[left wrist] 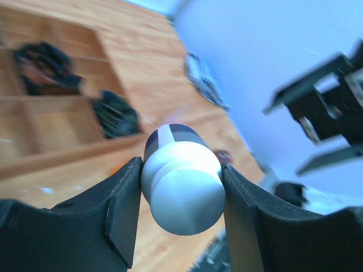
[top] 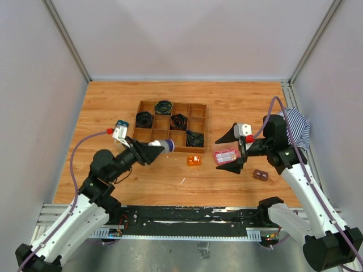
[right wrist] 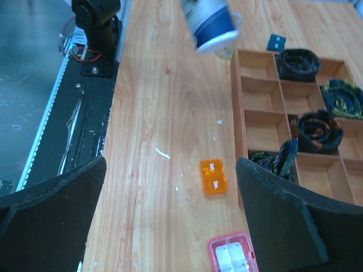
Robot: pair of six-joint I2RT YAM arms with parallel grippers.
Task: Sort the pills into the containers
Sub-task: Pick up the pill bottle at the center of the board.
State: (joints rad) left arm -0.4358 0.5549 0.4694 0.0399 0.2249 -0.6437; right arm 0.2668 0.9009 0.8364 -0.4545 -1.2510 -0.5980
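A small dark bottle with a white cap [left wrist: 182, 192] is held off the table, cap toward the wrist camera, and my left gripper [left wrist: 181, 165] is shut on it just below the cap. From above, the bottle [top: 166, 144] sticks out of the left gripper [top: 156, 149] near the wooden tray's front edge. The bottle [right wrist: 211, 22] also shows at the top of the right wrist view. The pink box [top: 226, 156] lies flat on the wood, and my right gripper [top: 235, 151] stands open over it. The pink box [right wrist: 231, 256] sits low between the wide right gripper [right wrist: 170, 221] fingers. I cannot make out loose pills, only white flecks [right wrist: 162, 153].
A wooden compartment tray [top: 198, 126] with black coils stands behind the grippers. A small orange block [top: 194, 160] lies between them, in front of the tray. A small brown piece [top: 261, 175] lies to the right, and striped cloth [top: 298, 126] hangs at the right edge.
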